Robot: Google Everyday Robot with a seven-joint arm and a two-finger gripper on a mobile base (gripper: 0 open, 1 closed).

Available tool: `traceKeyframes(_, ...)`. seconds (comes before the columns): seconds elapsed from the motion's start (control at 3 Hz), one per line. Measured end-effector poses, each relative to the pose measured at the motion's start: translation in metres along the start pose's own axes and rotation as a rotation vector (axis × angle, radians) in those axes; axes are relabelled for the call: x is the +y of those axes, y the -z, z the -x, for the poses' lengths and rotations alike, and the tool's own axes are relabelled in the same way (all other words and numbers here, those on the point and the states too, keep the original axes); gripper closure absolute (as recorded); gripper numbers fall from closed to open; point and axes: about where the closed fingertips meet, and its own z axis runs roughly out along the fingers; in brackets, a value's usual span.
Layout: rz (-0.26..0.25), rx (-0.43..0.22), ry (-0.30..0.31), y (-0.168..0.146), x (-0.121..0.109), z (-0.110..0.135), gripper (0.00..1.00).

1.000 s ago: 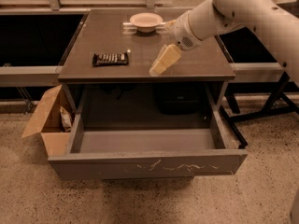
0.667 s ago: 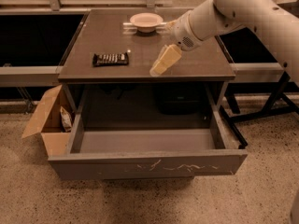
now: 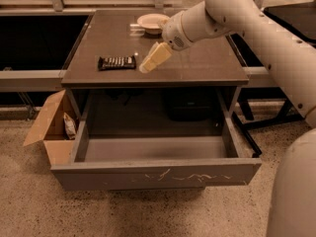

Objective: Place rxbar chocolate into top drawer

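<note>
The rxbar chocolate (image 3: 117, 62), a flat dark bar with light lettering, lies on the left part of the brown table top (image 3: 197, 60), near the front edge. The gripper (image 3: 144, 68) hangs from the white arm just right of the bar, low over the table top, pointing down and left, with a small gap between it and the bar. It holds nothing. The top drawer (image 3: 155, 174) is pulled out below the table, its grey scratched front panel toward me, its inside bare but for a black object at the back right.
A pale round bowl (image 3: 152, 21) stands at the back of the table behind the arm. An open brown cardboard box (image 3: 47, 127) with a snack packet (image 3: 69, 126) sits on the floor left of the drawer. A dark frame stands to the right.
The gripper has moved left across the table top, closer to the bar. The bar and the drawer have not moved.
</note>
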Motion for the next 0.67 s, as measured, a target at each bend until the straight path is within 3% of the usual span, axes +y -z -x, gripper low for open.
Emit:
traceKeyframes(0.33, -0.001, -0.050, -0.031, -0.039, -0.005, 0.021, 0.00)
traceKeyframes(0.67, 0.007, -0.050, -0.076, -0.063, 0.000, 0.029, 0.00)
